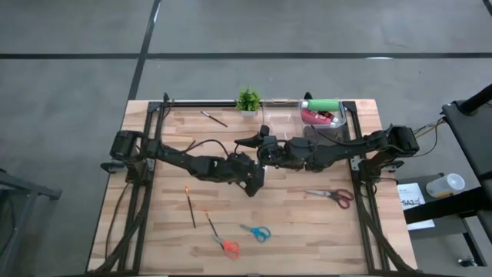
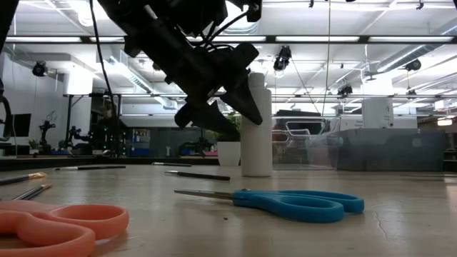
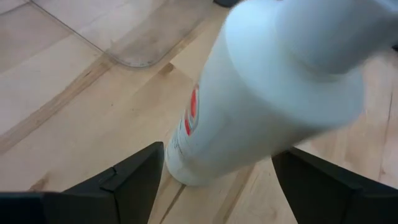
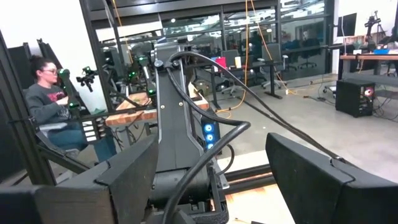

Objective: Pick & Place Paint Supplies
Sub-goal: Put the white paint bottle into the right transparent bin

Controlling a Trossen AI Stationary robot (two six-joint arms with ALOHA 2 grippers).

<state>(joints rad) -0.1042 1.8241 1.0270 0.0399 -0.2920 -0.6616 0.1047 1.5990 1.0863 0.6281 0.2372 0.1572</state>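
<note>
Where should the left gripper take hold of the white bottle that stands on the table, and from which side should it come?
Probably the straight round body of the white bottle, below its narrower cap. It stands upright, so a level approach from the side suits it. The left gripper is already open with one finger on each side of the body, so closing there should work.

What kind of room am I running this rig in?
Most likely a robotics lab or workshop. A person sits at another rig with dark arms, desks with office chairs stand on an open concrete floor, and strip lights line the ceiling.
</note>
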